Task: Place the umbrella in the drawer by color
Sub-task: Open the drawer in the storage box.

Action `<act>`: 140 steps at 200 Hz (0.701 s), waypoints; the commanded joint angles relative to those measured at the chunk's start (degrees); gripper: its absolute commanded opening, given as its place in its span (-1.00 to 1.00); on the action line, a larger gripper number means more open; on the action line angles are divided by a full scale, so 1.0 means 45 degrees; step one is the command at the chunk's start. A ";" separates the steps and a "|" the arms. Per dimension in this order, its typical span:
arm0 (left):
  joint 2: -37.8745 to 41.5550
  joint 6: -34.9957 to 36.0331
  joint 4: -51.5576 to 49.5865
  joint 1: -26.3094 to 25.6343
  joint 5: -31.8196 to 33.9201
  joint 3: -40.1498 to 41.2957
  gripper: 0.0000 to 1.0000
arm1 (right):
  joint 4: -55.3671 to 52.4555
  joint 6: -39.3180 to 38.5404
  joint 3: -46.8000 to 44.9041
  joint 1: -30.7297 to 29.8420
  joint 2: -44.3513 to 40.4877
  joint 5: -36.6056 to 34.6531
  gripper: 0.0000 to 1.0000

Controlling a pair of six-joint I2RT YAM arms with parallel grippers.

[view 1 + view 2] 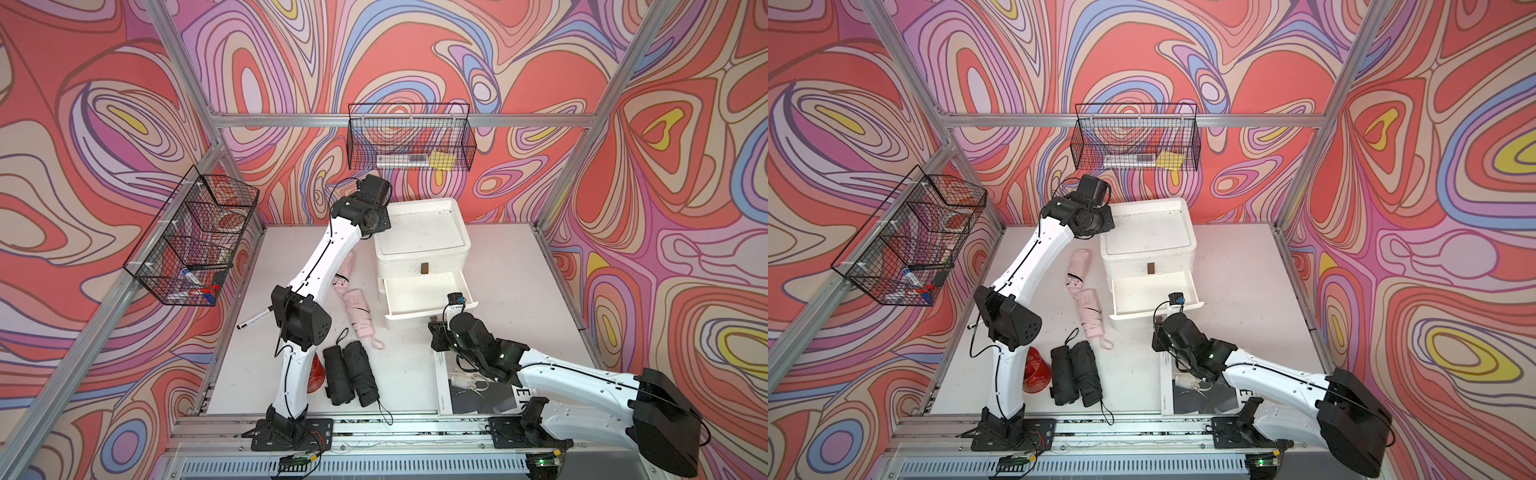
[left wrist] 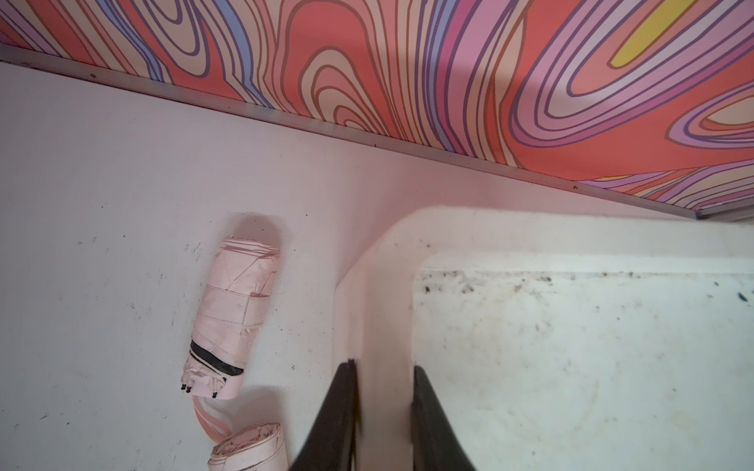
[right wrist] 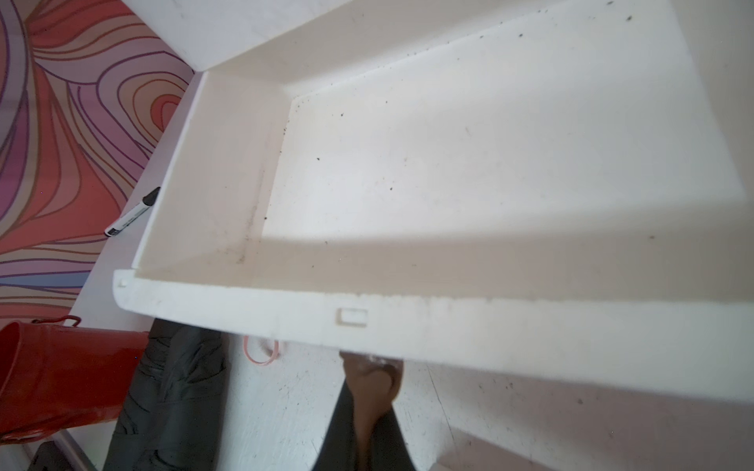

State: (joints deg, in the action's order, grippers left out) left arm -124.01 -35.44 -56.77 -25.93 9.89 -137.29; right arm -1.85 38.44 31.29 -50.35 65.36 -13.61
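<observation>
Evidently we are sitting at the drawer-opening step, with no umbrella stowed yet.

In both top views the lower drawer (image 1: 424,293) of the white drawer unit (image 1: 419,232) is standing pulled out and empty. The left gripper (image 1: 383,222) is bracing the unit's top corner, and the right gripper (image 1: 436,326) is hanging at the drawer's front. One pink umbrella (image 1: 359,311) and a second pink umbrella (image 1: 1077,270) are lying end to end mid-worktop, just beside the unit. One black umbrella (image 1: 336,376) and a second black umbrella (image 1: 362,374) are lying side by side near the front edge. All four are showing as short, soft, strapped rolls.

In the left wrist view the jaws are clamping the unit's raised rim.

In the right wrist view the jaws are flanking the brown drawer handle (image 3: 369,373) closely. Whether they are pinching it we cannot tell.

Next, we judge, one arm is needing to let go and pinch an umbrella across its middle.
</observation>
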 commanded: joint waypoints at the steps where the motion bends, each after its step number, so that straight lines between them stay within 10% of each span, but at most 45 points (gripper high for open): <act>1: -0.1367 -0.0764 -0.0137 -0.0708 -0.3293 0.0573 -1.00 | -0.1435 -0.0049 0.0429 -0.0078 -0.0149 -0.0863 -0.41; 81: -0.1320 -0.0598 0.0344 -0.1180 -0.2930 0.0725 -1.00 | -0.6363 -0.2948 0.3652 -0.0072 -0.3359 -0.0341 0.29; 140: -0.1623 -0.1536 0.1295 -0.1502 -0.2755 0.0720 -1.00 | -0.3808 -0.4936 0.3682 -0.0061 -0.3763 -0.2657 0.62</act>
State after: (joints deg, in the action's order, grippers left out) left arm -125.40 -33.01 -50.76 -29.52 10.26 -136.86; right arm -23.49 21.43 49.65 -50.35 46.33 -21.23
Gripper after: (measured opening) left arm 0.217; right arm 0.808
